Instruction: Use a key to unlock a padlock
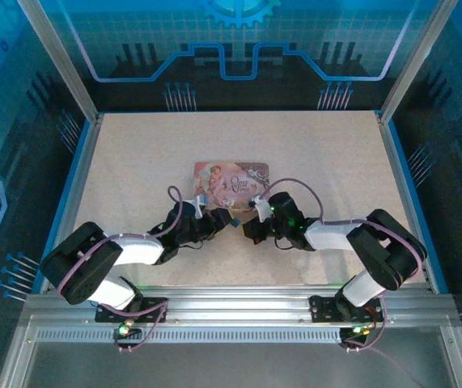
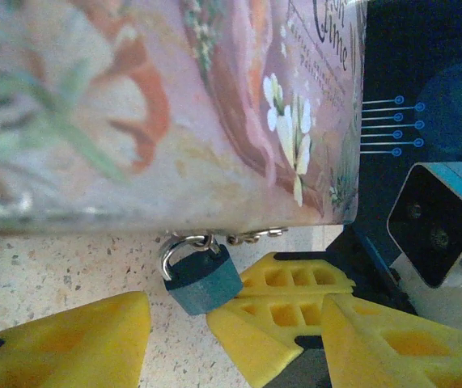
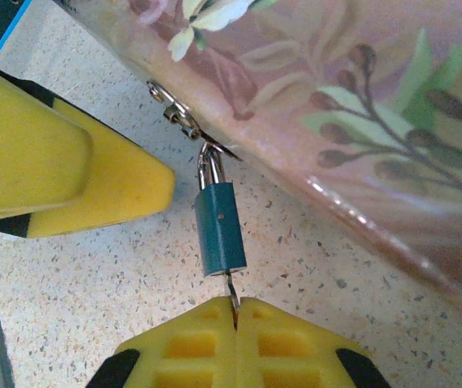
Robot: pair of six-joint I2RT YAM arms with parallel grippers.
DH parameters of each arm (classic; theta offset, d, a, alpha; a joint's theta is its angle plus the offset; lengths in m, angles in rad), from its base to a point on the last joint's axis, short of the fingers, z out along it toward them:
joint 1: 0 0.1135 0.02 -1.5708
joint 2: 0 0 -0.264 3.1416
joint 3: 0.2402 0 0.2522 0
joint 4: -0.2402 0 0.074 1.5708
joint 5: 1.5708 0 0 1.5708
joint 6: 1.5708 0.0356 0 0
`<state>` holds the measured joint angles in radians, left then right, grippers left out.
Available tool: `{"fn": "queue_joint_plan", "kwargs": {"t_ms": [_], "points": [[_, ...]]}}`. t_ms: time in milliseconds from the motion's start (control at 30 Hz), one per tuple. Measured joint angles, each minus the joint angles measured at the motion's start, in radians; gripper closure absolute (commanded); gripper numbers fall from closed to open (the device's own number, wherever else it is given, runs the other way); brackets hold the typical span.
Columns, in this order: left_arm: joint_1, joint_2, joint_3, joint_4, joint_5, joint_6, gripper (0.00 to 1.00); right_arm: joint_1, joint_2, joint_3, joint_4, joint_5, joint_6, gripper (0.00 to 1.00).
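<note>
From above we see the left gripper (image 1: 216, 220) and right gripper (image 1: 252, 212) meeting at the near edge of the pink tin box (image 1: 231, 173). In the left wrist view the padlock (image 2: 202, 279) hangs from the box's hasp (image 2: 247, 237), just ahead of that gripper's parted jaws, which grip nothing. In the right wrist view the right jaws are pinched together on the key (image 3: 231, 284), its tip in the padlock's underside.
</note>
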<state>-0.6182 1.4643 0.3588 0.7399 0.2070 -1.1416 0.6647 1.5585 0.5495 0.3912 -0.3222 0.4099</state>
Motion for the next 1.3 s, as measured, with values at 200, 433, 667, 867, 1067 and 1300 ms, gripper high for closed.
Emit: {"fn": "queue_joint_plan", "kwargs": {"t_ms": [200, 433, 667, 867, 1067, 1300], "points": [[-0.009, 0.016, -0.002, 0.023, -0.016, -0.013, 0.42, 0.004, -0.012, 0.028, -0.068, -0.002, 0.026, 0.98], [-0.017, 0.056, -0.001, 0.084, -0.032, -0.014, 0.43, 0.004, -0.025, 0.034, -0.089, -0.015, 0.07, 0.98], [-0.024, 0.093, 0.0, 0.14, -0.049, -0.021, 0.43, 0.011, -0.027, 0.034, -0.087, -0.024, 0.144, 0.98], [-0.029, 0.122, 0.006, 0.18, -0.058, -0.031, 0.44, 0.016, -0.027, 0.034, -0.079, -0.029, 0.221, 0.98], [-0.034, 0.138, 0.013, 0.195, -0.073, -0.036, 0.46, 0.02, -0.027, 0.034, -0.061, -0.03, 0.307, 0.98], [-0.035, 0.141, 0.018, 0.194, -0.08, -0.039, 0.51, 0.024, -0.027, 0.034, -0.044, -0.027, 0.38, 0.98]]}}
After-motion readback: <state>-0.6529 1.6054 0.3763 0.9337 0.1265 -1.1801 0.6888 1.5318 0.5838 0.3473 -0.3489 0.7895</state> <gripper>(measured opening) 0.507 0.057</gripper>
